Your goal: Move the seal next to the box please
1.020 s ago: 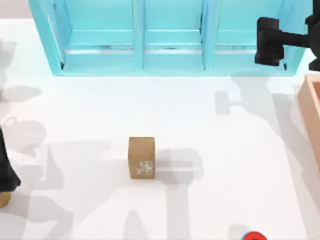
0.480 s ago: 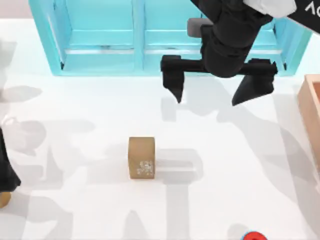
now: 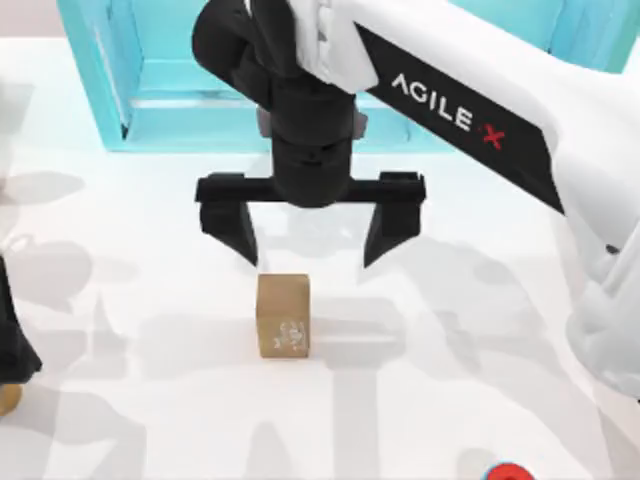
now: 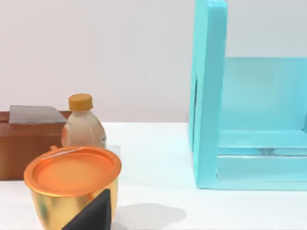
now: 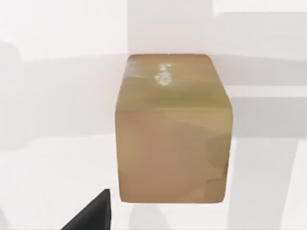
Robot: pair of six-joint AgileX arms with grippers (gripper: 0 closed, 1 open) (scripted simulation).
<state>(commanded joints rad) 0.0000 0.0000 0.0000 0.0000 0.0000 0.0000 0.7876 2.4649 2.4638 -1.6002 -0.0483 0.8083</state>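
Observation:
The seal point(image 3: 283, 315) is a small tan block with faint white marks, standing upright on the white table point(image 3: 470, 350) a little left of centre. My right gripper point(image 3: 312, 240) hangs open just behind and above it, its two black fingers point(image 3: 235, 225) spread wider than the block. The right wrist view looks down on the seal point(image 5: 172, 129), with one black fingertip point(image 5: 91, 215) beside it. The white right arm stretches across the table's right side, and the box is hidden. My left arm point(image 3: 10, 345) stays parked at the left edge.
A big turquoise shelf unit point(image 3: 150, 90) runs along the back. By the left arm stand a gold cup with an orange lid point(image 4: 72, 177), a small bottle point(image 4: 81, 127) and a dark brown block point(image 4: 24, 143). A red object point(image 3: 508, 472) peeks in at the front edge.
My right arm has swept in from the back right towards the left and forward, bringing its open gripper over the seal. The seal and left arm have not moved.

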